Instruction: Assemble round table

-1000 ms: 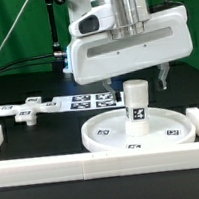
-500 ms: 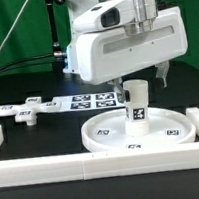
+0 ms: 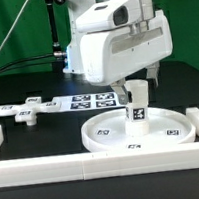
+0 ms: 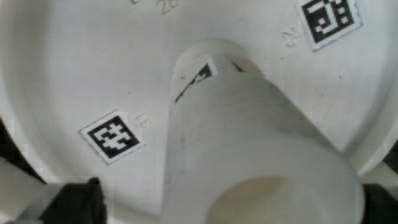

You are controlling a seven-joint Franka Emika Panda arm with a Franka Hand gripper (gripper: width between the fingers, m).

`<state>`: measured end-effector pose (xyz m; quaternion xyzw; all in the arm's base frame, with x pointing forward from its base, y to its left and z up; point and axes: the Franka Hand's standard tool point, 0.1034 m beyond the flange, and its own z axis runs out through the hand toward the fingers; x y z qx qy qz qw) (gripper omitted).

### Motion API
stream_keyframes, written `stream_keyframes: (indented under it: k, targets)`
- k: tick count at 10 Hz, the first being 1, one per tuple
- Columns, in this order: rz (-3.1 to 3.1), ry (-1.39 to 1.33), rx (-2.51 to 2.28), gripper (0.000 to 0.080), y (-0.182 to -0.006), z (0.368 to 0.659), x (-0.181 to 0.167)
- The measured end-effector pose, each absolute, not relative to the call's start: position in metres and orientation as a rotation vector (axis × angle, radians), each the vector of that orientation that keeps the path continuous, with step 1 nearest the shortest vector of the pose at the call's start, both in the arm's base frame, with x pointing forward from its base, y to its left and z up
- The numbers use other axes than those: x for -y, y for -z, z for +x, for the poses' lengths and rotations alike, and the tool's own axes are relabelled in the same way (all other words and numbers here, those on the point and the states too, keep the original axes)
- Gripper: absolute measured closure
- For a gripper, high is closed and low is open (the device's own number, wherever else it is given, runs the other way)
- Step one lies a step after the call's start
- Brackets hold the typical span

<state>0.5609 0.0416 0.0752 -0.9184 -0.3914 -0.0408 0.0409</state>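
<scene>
Disc (image 3: pixel 104 139): white, with black-and-white square tags. Leg (image 3: pixel 137 111): white, two tags visible. Cross-shaped foot (image 3: pixel 23 111): white, tagged. Desk (image 3: pixel 46 134): black. Backdrop (image 3: pixel 9 38): green.

so the big rimmed white disc (image 3: pixel 167 120) (image 4: pixel 71 70) lies flat, tags up, the short tagged leg (image 3: pixel 137 110) (image 4: pixel 249 140) stands upright in its middle, and the cross-shaped foot (image 3: pixel 26 110) lies flat well off the disc's side, toward the exterior view's left

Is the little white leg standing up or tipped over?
Standing up. The leg stands straight on the middle of the round disc.
</scene>
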Motion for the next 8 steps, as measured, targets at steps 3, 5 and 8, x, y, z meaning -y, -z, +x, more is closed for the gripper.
stream_keyframes:
  k: [3, 5, 8]
  targets:
    - [-2.657, 0.125, 1.598, 0.0151, -0.0760, 0.5643, -0.0362]
    - [-2.565, 0.119, 1.762, 0.0151, -0.0754, 0.5637, -0.0344]
    - [-2.525, 0.115, 1.820, 0.0171, -0.0742, 0.5622, -0.0319]
